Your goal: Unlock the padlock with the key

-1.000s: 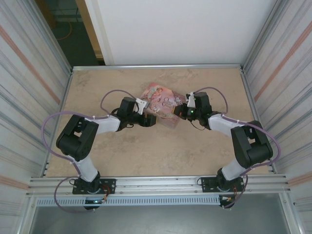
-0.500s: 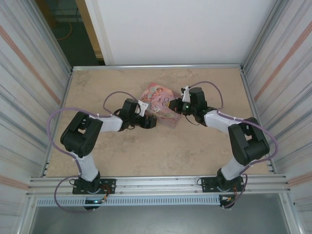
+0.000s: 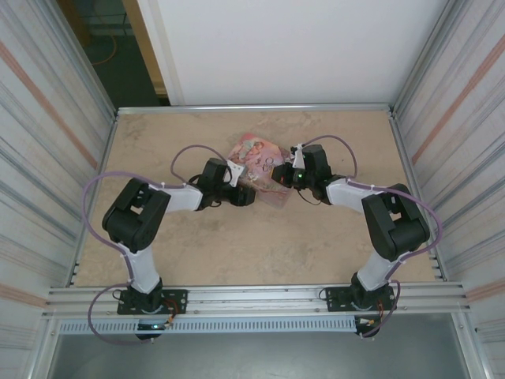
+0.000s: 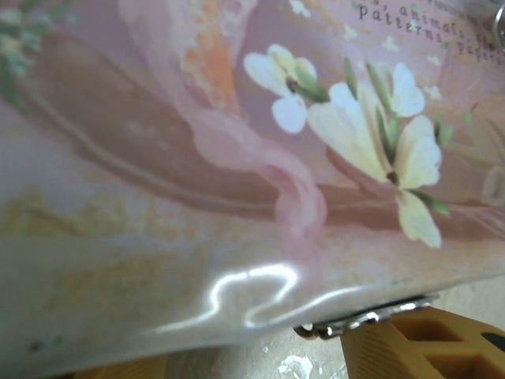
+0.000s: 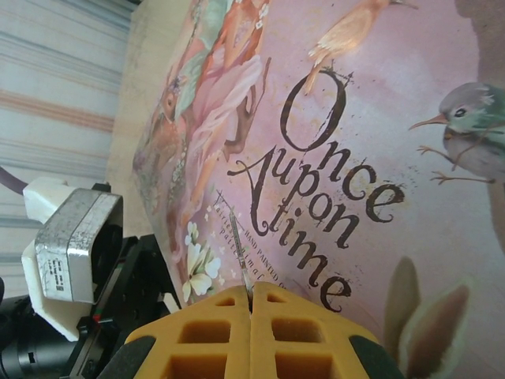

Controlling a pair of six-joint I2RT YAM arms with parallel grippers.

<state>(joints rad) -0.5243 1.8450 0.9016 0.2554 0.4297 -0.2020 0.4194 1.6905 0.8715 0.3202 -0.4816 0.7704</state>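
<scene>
The pink illustrated tin (image 3: 259, 167) lies mid-table between both arms. My left gripper (image 3: 243, 193) is at its near-left edge. In the left wrist view bare tabletop shows in the gap between the orange fingers (image 4: 410, 343), which stand wide apart; whether the pads press on the tin is unclear. A small silvery metal fitting (image 4: 359, 322) shows at the tin's lower rim. My right gripper (image 5: 251, 290) hovers over the lid (image 5: 355, 158), shut on the key (image 5: 240, 251), whose thin silvery blade points at the lid. The padlock is hidden.
The beige tabletop (image 3: 252, 245) is walled by striped curtains left and right, with a rail (image 3: 252, 298) along the near edge. The left arm's wrist camera block (image 5: 75, 241) sits close beside the tin in the right wrist view.
My right arm has shifted slightly left, keeping the key above the tin's lid. The left gripper has come down a little and its jaws have narrowed around the tin.
</scene>
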